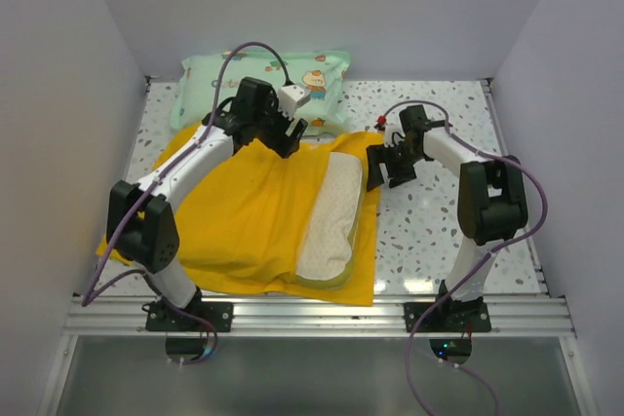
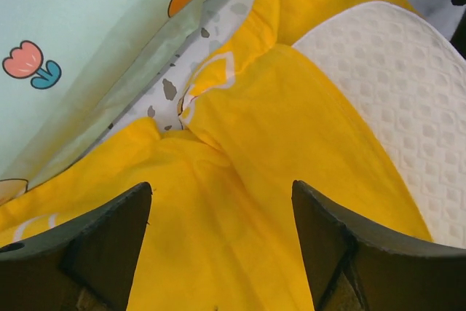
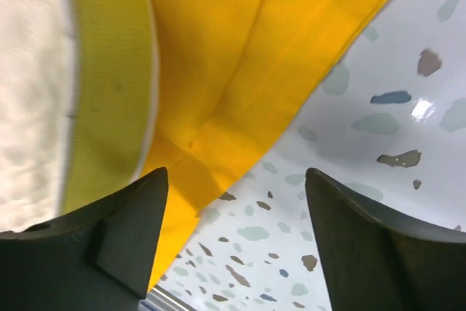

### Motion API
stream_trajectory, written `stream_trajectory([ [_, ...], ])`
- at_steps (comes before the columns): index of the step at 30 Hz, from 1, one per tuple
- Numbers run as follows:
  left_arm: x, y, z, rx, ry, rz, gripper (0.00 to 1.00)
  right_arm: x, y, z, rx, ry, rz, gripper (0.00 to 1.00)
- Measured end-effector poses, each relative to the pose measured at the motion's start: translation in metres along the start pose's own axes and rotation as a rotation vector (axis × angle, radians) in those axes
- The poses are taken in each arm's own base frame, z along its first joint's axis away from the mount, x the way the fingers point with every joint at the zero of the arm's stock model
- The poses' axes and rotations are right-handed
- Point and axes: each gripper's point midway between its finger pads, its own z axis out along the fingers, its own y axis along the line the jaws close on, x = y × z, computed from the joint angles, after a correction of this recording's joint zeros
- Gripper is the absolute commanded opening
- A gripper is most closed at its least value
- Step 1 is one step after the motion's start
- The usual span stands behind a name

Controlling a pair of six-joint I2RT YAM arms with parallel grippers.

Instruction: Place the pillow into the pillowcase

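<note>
The pillow point(image 1: 330, 213) lay, it seemed, partly inside the pillowcase point(image 1: 239, 216) on the bench point(image 1: 439, 231). The left end effector point(image 2: 222, 202) and right end effector point(image 3: 237, 180) both stood with fingers apart.

Robotics laboratory test cell. Evidence: plain white enclosure walls point(image 1: 68, 124) on three sides; a speckled tabletop point(image 1: 439, 231); an aluminium extrusion rail point(image 1: 322, 317) along the near edge, carrying two bolted arm bases point(image 1: 190, 316); exposed purple cables point(image 1: 255, 45) routed loose along both arms.

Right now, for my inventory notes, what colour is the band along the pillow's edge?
The edge band is yellowish green, clearest in the right wrist view.
</note>
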Motion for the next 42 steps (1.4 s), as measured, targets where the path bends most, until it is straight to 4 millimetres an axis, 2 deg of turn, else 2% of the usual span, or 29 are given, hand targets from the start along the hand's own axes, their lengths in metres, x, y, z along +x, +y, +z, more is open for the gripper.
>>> stream_trajectory([
  [5,-0.005,0.018,0.047,-0.034,0.049,-0.114,0.81,-0.037,-0.001,-0.024,-0.009,-0.104,0.045,0.84],
  [8,-0.008,0.025,0.073,-0.038,0.05,-0.149,0.88,-0.047,-0.003,-0.035,-0.081,-0.155,0.146,0.88],
  [10,-0.005,0.026,0.09,-0.033,0.058,-0.169,0.89,-0.057,0.003,-0.039,-0.147,-0.186,0.214,0.95],
  [14,0.0,0.026,0.122,-0.011,0.068,-0.218,0.9,-0.072,0.04,-0.03,-0.275,-0.201,0.241,0.99],
  [18,0.013,0.014,0.149,0.019,0.088,-0.25,0.91,-0.063,0.084,0.0,-0.353,-0.117,0.204,0.99],
  [21,0.02,-0.003,0.169,0.059,0.106,-0.256,0.9,-0.048,0.096,0.019,-0.361,-0.061,0.19,0.93],
  [22,0.023,-0.01,0.176,0.077,0.113,-0.261,0.9,-0.042,0.095,0.023,-0.357,-0.046,0.198,0.88],
  [24,0.031,-0.024,0.188,0.113,0.13,-0.268,0.89,-0.029,0.089,0.029,-0.351,-0.025,0.212,0.64],
  [25,0.036,-0.032,0.192,0.131,0.141,-0.273,0.84,-0.023,0.086,0.032,-0.349,-0.017,0.222,0.54],
  [26,0.036,-0.038,0.196,0.144,0.137,-0.272,0.8,-0.018,0.084,0.035,-0.349,-0.013,0.228,0.37],
  [27,0.032,-0.043,0.198,0.154,0.125,-0.269,0.57,-0.013,0.082,0.036,-0.352,-0.011,0.23,0.27],
  [29,0.03,-0.052,0.199,0.17,0.123,-0.278,0.21,-0.009,0.085,0.035,-0.373,-0.02,0.225,0.07],
  [30,0.03,-0.057,0.201,0.181,0.123,-0.284,0.0,-0.011,0.086,0.032,-0.378,-0.037,0.212,0.0],
  [33,0.025,-0.071,0.204,0.236,0.103,-0.306,0.0,-0.017,0.092,0.023,-0.39,-0.108,0.154,0.0],
  [35,0.013,-0.082,0.204,0.305,0.059,-0.351,0.0,-0.019,0.095,0.017,-0.398,-0.16,0.115,0.0],
  [42,-0.067,-0.123,0.185,0.584,-0.153,-0.636,0.0,-0.034,0.12,-0.011,-0.405,-0.326,-0.075,0.0],
])
